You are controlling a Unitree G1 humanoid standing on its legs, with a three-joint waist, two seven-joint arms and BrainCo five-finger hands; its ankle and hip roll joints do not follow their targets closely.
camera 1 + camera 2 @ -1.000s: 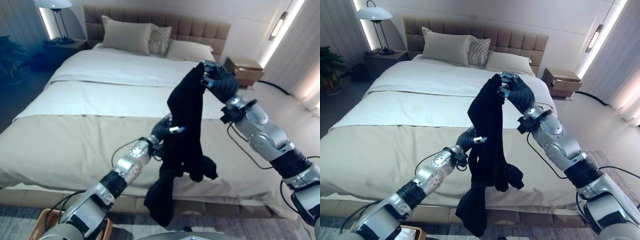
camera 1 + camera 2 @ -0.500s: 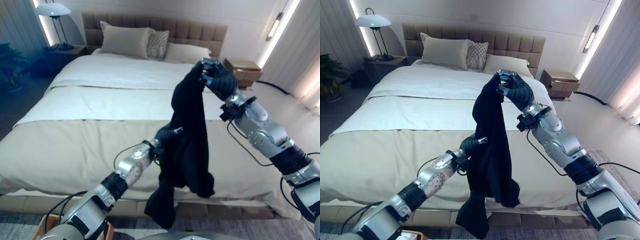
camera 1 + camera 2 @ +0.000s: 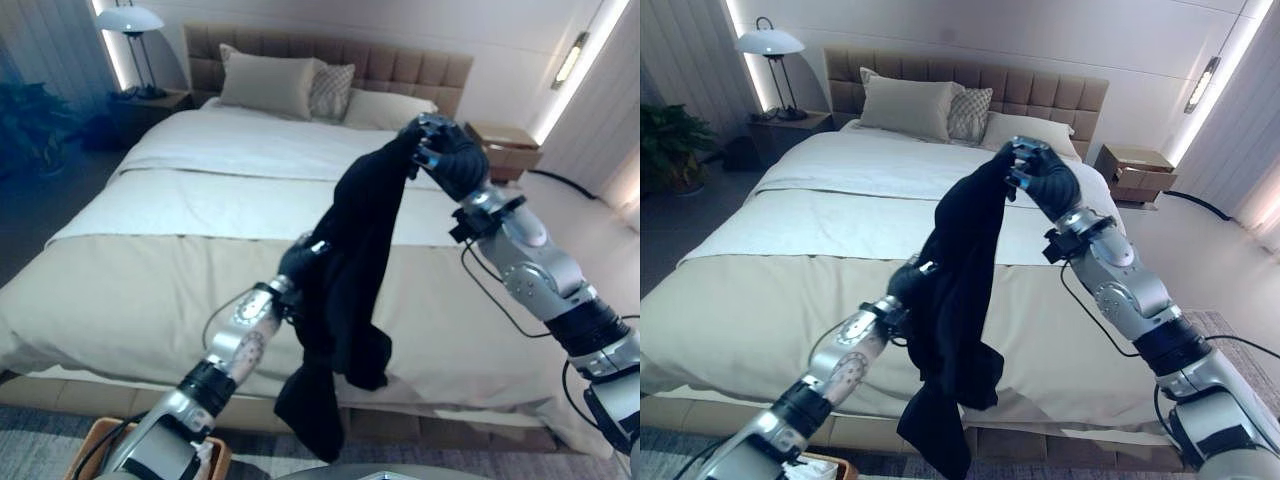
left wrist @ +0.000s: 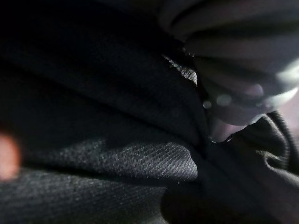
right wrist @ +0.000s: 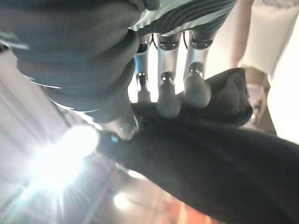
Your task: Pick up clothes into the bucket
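A black garment (image 3: 355, 260) hangs in the air in front of the bed (image 3: 200, 260), held between both hands and touching neither the bed nor the floor. The right hand (image 3: 448, 160) is raised above the bed's right side and grips the garment's top edge — in the right wrist view its fingers (image 5: 168, 88) curl down onto the dark cloth with the thumb pressing from the other side, so the cloth is pinched. From there the garment drapes downward in a long fold, its lowest end hanging below the mattress edge near the foot of the bed.

The left hand (image 3: 298, 262) is lower, at the garment's middle, pushed into the folds; in the left wrist view dark cloth wraps close around it, and its fingers are closed on the fabric.

A woven basket (image 3: 90, 445) shows at the lower left corner of the floor, beside the left arm — well below the hanging garment. Pillows (image 3: 265, 85) lie against the headboard, and a lamp (image 3: 770, 45) stands on the nightstand left of the bed.
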